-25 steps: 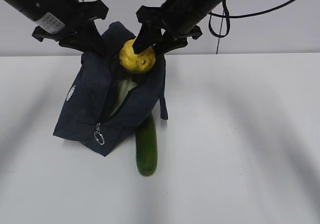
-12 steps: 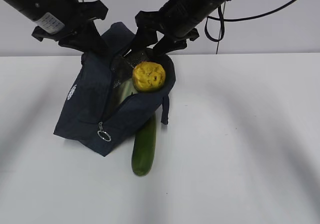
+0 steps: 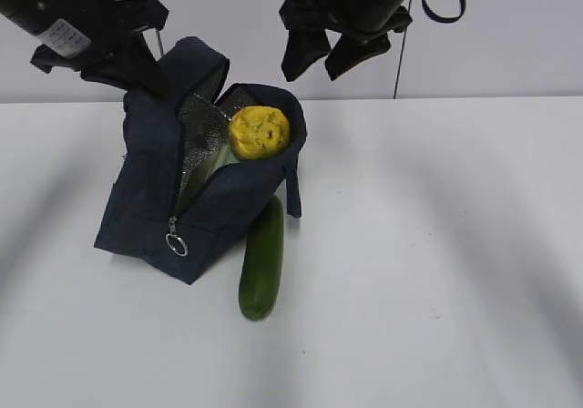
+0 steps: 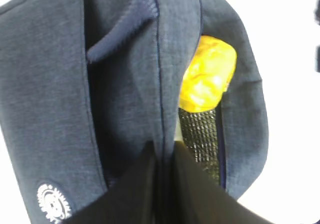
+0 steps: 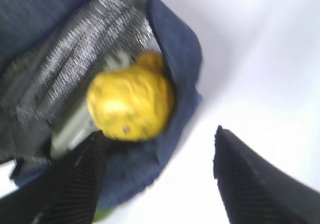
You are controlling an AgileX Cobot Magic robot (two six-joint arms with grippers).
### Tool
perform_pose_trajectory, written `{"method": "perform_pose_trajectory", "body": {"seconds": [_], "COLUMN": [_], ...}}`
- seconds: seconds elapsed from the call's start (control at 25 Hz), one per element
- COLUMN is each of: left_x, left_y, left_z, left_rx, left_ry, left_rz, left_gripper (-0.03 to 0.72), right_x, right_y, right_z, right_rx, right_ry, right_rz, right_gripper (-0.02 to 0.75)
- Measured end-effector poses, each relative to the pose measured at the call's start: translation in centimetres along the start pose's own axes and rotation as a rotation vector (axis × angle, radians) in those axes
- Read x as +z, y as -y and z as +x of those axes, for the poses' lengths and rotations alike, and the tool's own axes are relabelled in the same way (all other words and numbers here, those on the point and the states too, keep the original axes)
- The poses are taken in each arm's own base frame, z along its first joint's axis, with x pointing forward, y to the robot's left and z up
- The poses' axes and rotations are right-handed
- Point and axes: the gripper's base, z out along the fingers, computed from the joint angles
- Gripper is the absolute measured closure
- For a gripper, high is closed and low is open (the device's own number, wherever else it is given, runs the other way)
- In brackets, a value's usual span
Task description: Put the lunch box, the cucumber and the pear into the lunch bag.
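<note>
Cucumber [image 3: 261,262] on worktop [image 3: 437,244], near of centre, touching bag [image 3: 182,208] right side; long axis runs near-to-far. Pear [image 3: 259,132] sits in bag mouth, atop pale box [image 3: 221,160] lid. Right gripper [image 3: 330,51] above and behind, jaws spread wide, empty; nearer arm for cucumber. Left gripper [image 3: 146,69] clenched on bag's upper left fabric.

- A plain white table [image 3: 437,271] carries everything, meeting a pale wall behind.
- The dark navy lunch bag [image 3: 155,208] stands on it left of the middle, zipper open at the top.
- The cucumber [image 3: 262,259] lies directly on the tabletop, its far end against the bag's right side.
</note>
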Motion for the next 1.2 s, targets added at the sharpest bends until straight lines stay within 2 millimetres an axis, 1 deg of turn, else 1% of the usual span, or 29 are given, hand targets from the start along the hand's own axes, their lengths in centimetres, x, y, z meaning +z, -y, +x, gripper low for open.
{"method": "perform_pose_trajectory", "body": {"seconds": [0.08,0.16,0.28,0.48,0.6,0.68,0.88,1.04,1.12,1.2], "left_x": [-0.2,-0.1,0.4,0.4,0.2,0.1,-0.1,-0.2,-0.2,-0.2], "left_y": [-0.5,-0.9,-1.4,-1.9,-2.4,-2.8,-4.0,-4.1,-4.1,-4.1], "left_z": [-0.1,-0.1,-0.1,-0.1,-0.2,-0.2,-0.2,-0.2,-0.2,-0.2], "left_rx": [-0.011,-0.019,-0.027,-0.018,-0.028,-0.035,-0.056,-0.058,-0.057,-0.057], "left_ry": [0.002,-0.001,-0.014,-0.020,-0.015,-0.012,-0.015,-0.020,-0.019,-0.019], "left_rz": [-0.006,-0.011,-0.018,-0.047,-0.054,-0.061,-0.080,-0.080,-0.080,-0.080], "left_gripper": [0.688,0.688,0.688,0.688,0.688,0.688,0.688,0.688,0.688,0.688], "right_x": [-0.6,-0.7,-0.7,-0.4,0.7,2.0,4.0,4.9,5.3,6.2], "right_y": [0.0,-0.1,-0.1,-0.3,-0.3,-0.5,-1.4,-1.8,-2.3,-3.0], "right_z": [0.5,0.8,0.9,0.9,1.5,2.2,3.5,4.2,4.5,4.8], "right_rx": [0.001,0.011,0.018,0.043,0.069,0.074,0.074,0.070,0.062,0.051], "right_ry": [-0.057,-0.087,-0.097,-0.099,-0.131,-0.173,-0.246,-0.281,-0.295,-0.317], "right_rz": [0.019,0.021,0.019,-0.017,-0.047,-0.058,-0.075,-0.081,-0.086,-0.094], "right_gripper": [0.200,0.201,0.202,0.203,0.203,0.203,0.203,0.203,0.203,0.203]}}
